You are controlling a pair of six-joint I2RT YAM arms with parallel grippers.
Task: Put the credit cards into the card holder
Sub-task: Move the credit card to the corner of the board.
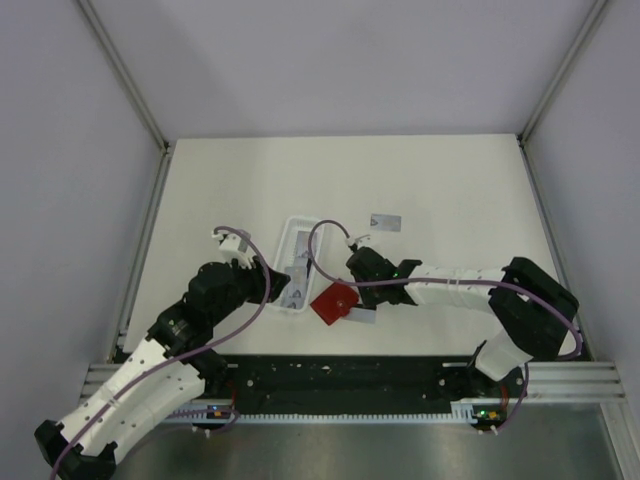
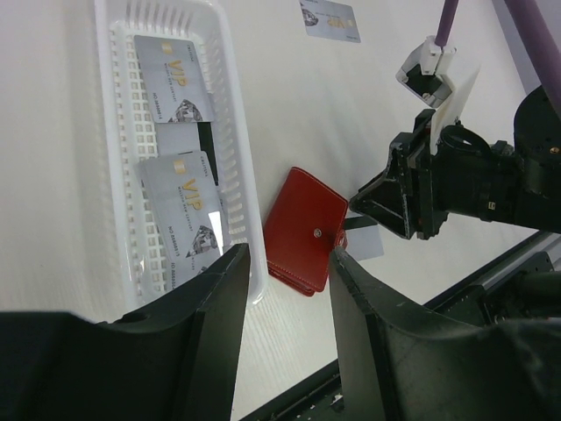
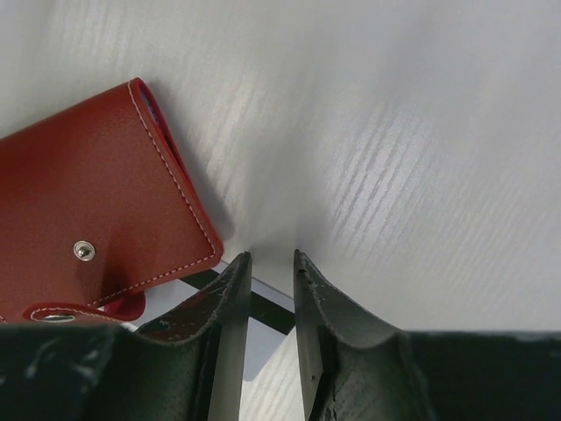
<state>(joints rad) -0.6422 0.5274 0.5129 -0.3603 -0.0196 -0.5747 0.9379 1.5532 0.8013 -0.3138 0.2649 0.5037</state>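
Your red leather-like square card holder (image 1: 334,301) lies folded on the white counter (image 1: 450,190), close to the near edge and a little left of its middle, with a metal snap stud facing up.

Just left of it is the long white slotted plastic tray (image 2: 237,132), and the wallet's corner is touching or almost touching the tray's wall. Inside the tray you have at least three thin grey rectangular credit cards, spread from the far end (image 2: 173,79) to the near end (image 2: 184,219), all lying flat.

Another grey card (image 1: 385,221) lies alone on the counter, farther toward the far edge and well apart from the wallet. One more card (image 2: 364,243) lies flat against the wallet's right side, partly tucked under it.

Your right gripper (image 3: 269,259) is down over that last card. Its fingers are drawn close with a narrow slit between them, and the card (image 3: 260,351) shows through the slit. You cannot tell from here whether the tips touch it.

Your left gripper (image 2: 285,257) hangs above the tray's near end and the wallet, its fingers partly open and empty.
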